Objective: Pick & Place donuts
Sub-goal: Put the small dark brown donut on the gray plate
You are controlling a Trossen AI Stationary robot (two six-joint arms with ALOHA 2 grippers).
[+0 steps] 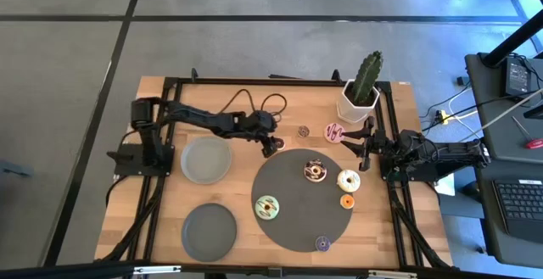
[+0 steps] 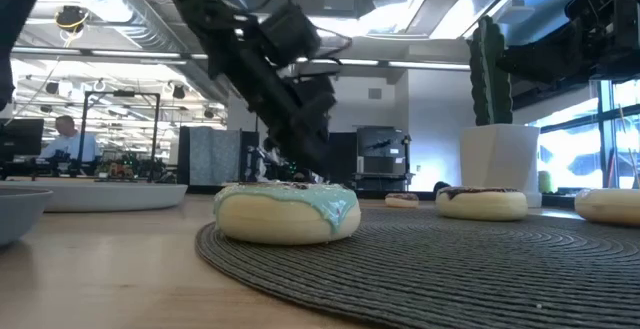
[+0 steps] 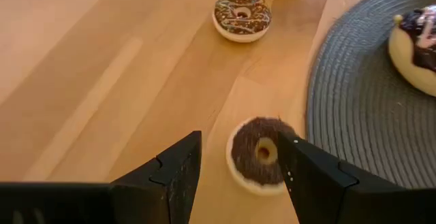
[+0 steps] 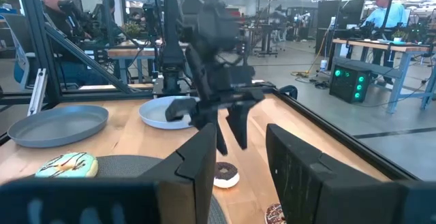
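Note:
My left gripper [image 3: 238,166] [image 1: 270,144] is open and points down just off the dark mat's far-left rim. Its fingers are still above a chocolate donut [image 3: 259,154] [image 4: 223,175] that lies flat on the wood. A sprinkled chocolate donut [image 3: 242,14] [image 1: 303,131] and a pink-striped donut [image 1: 335,131] lie farther right on the wood. The green [image 1: 266,207] [image 2: 288,212], chocolate-and-white [image 1: 315,171], white [image 1: 349,180], orange [image 1: 346,201] and purple [image 1: 322,243] donuts sit on the mat. My right gripper [image 4: 238,183] [image 1: 365,147] waits open at the mat's right.
A large dark grey woven mat [image 1: 297,228] covers the table's centre-right. Two grey plates [image 1: 206,159] [image 1: 209,231] sit to its left, near my left arm. A potted cactus [image 1: 362,92] stands at the far right edge. People sit at desks in the room beyond.

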